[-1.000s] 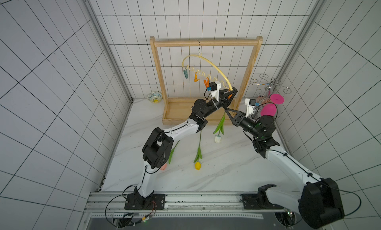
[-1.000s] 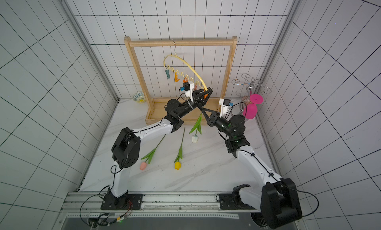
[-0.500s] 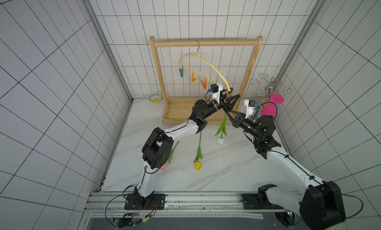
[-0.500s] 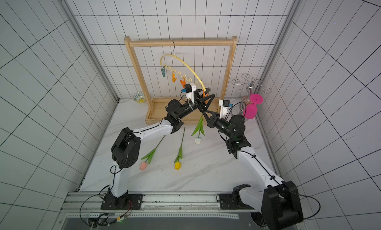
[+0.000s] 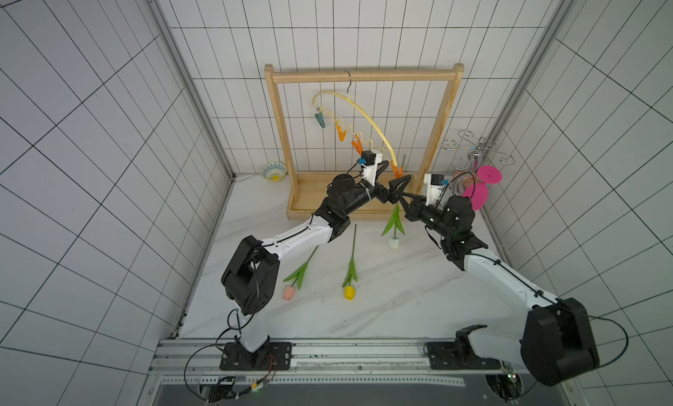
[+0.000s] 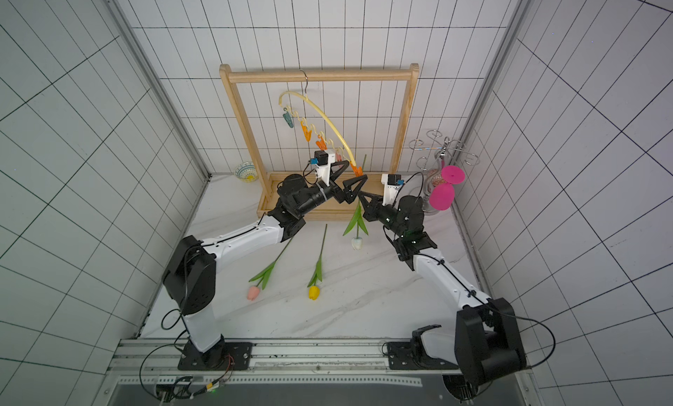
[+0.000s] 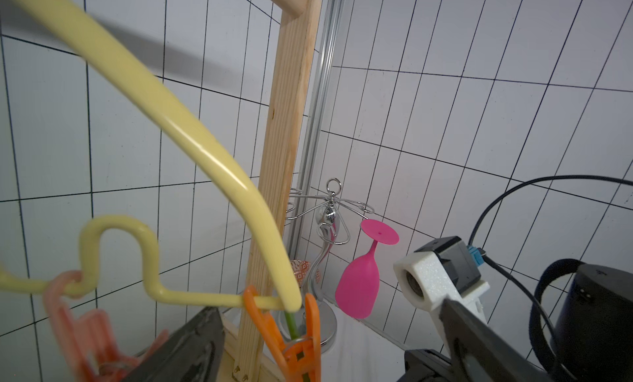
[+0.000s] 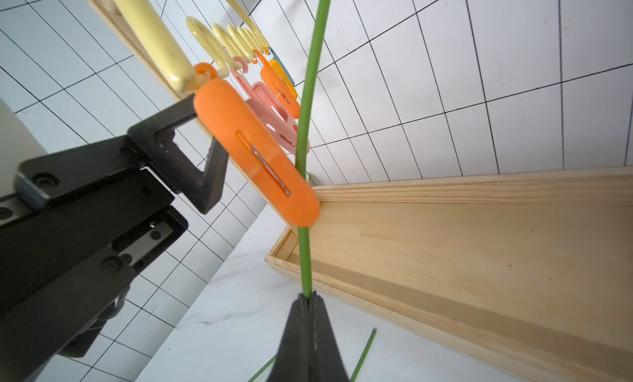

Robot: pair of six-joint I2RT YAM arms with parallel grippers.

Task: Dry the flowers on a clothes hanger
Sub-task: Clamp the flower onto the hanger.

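Observation:
The pale-yellow clothes hanger (image 5: 368, 120) (image 6: 327, 122) hangs by its hook from the wooden rack, tilted down to the right. An orange clothespin (image 5: 397, 171) (image 7: 294, 346) (image 8: 253, 150) dangles from its low end. The white tulip's (image 5: 394, 243) (image 6: 357, 243) green stem (image 8: 310, 89) runs up through the pin's jaws. My left gripper (image 5: 400, 171) (image 7: 329, 363) stands open, one finger on each side of that pin. My right gripper (image 5: 400, 200) (image 8: 310, 299) is shut on the stem just below the pin. The pink tulip (image 5: 288, 293) and yellow tulip (image 5: 349, 292) lie on the table.
The wooden rack (image 5: 364, 75) stands at the back with a tray base (image 8: 479, 253). Right of it are a silver hook stand (image 5: 473, 153) and a magenta goblet (image 5: 477, 194) close to my right wrist. A small bowl (image 5: 274, 170) sits at the back left.
My left gripper has opened and let go of the orange clothespin. The white tulip and my right gripper have shifted slightly. The hanger has swung a little.

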